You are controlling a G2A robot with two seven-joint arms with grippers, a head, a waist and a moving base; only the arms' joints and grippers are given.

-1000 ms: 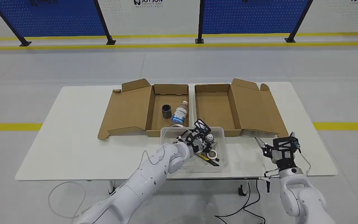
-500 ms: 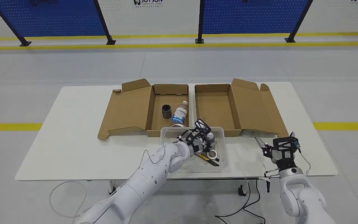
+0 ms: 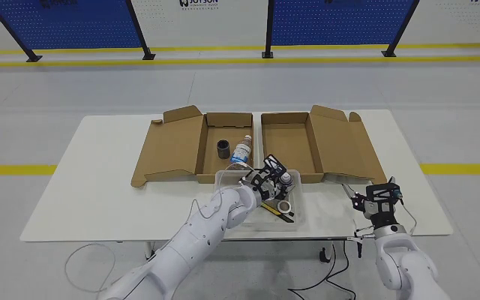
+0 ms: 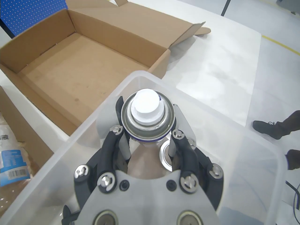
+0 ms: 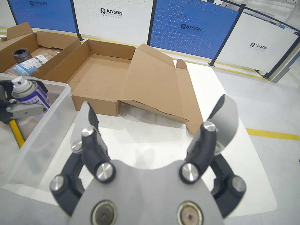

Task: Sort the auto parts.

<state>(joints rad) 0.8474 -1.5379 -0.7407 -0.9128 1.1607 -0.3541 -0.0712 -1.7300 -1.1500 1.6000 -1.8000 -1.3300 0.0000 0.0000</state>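
Top view: 2 boxes [image 3: 217,165] [image 3: 289,146], 1 bin [image 3: 225,172]

White-shelled arms [image 3: 199,232]; left gripper [image 4: 148,118] and right gripper [image 5: 155,108] alike: silver plate, black links, bright screws, grey toothed fingers [image 5: 226,115].

On the white tabletop [image 3: 90,180], the left brown cardboard box [image 3: 214,169], holding a black cylinder [image 3: 223,148] and a clear plastic bottle [image 3: 241,152], adjoins the right brown cardboard box [image 3: 289,150]. A clear plastic bin [image 3: 298,202] stands before both.
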